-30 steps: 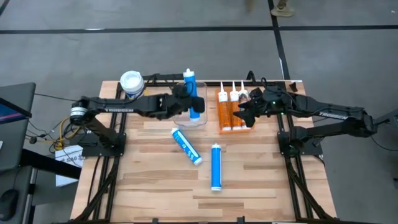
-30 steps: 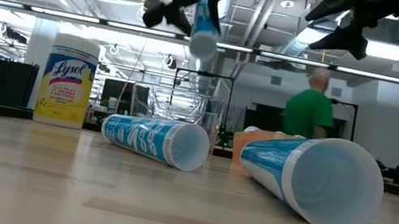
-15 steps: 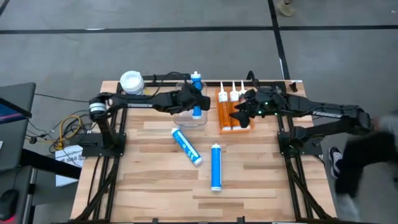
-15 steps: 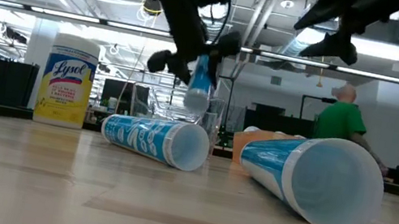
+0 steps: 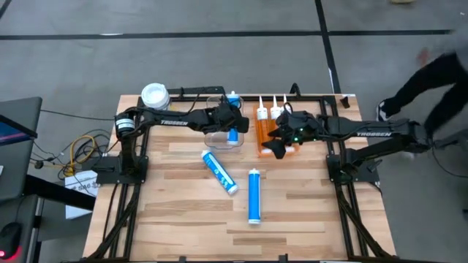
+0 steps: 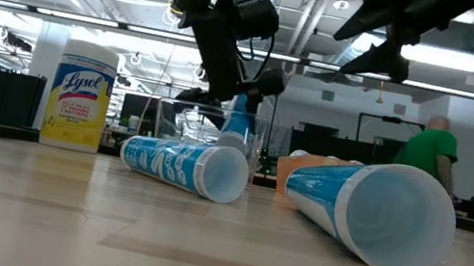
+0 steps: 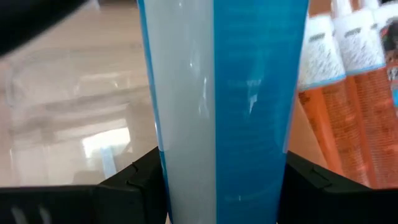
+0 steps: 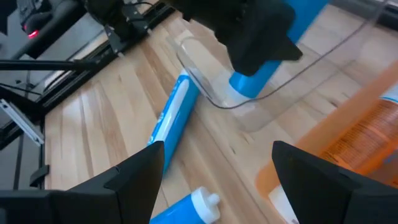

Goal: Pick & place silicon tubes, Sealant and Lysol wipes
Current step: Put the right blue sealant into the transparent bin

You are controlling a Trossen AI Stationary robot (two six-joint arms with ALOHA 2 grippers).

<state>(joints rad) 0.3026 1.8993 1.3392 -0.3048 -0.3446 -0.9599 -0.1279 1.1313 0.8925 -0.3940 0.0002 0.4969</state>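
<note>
Now the left hand [image 5: 228, 119] clamps the blue tube [image 5: 232, 131] — tilted inside the clear bin [image 5: 216, 137].

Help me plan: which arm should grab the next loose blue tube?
Right, probably. The right gripper is open and empty over the orange tubes; the left gripper holds a blue tube in the clear bin.

- My left gripper [image 6: 236, 94] holds a blue tube [image 6: 238, 118] at the clear bin [image 6: 208, 128].
- Wipes [image 6: 80, 94] stand upright; two tubes [image 6: 184, 165] lie nearer.
</note>
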